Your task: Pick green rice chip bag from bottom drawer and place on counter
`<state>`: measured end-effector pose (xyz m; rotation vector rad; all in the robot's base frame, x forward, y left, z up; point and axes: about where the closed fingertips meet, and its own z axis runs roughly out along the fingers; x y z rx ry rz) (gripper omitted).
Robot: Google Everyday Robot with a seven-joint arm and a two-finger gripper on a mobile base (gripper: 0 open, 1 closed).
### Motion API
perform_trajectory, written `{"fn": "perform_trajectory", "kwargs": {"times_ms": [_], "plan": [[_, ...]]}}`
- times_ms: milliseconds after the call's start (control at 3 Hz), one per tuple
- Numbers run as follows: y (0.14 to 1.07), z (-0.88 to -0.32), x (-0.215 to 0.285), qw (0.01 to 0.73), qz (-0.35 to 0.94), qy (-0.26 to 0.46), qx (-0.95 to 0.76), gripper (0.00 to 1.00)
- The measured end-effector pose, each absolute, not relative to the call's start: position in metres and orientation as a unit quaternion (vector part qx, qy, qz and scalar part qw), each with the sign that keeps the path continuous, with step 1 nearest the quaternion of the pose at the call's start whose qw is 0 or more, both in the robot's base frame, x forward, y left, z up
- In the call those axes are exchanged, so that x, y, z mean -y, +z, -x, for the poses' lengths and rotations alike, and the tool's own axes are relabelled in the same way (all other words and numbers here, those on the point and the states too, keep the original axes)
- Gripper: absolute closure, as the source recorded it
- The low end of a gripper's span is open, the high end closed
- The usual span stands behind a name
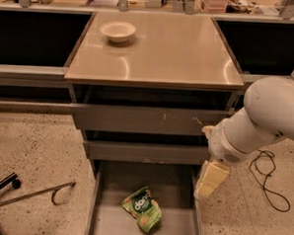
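The green rice chip bag point(142, 214) lies flat on the grey floor of the open bottom drawer point(112, 224), a little right of its middle. The counter point(165, 51) is the glossy beige top of the cabinet above. My gripper point(209, 181) hangs from the white arm point(265, 116) at the right, over the drawer's right wall, above and to the right of the bag and apart from it. It holds nothing that I can see.
A white bowl point(118, 31) stands on the counter's back left. Two upper grey drawers point(142, 120) stick out a little above the bottom one. A black cable point(267, 177) lies on the floor at the right, and a metal leg point(29, 195) at the left.
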<state>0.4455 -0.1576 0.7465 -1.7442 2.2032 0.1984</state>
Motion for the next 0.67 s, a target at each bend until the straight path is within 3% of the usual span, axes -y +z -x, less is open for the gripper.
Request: {"fn": "perform_trajectory", "kwargs": {"times_ms": [667], "plan": [[0.716, -0.45, 0.147, 0.175, 0.607, 0.073, -0.772, 0.0]]}}
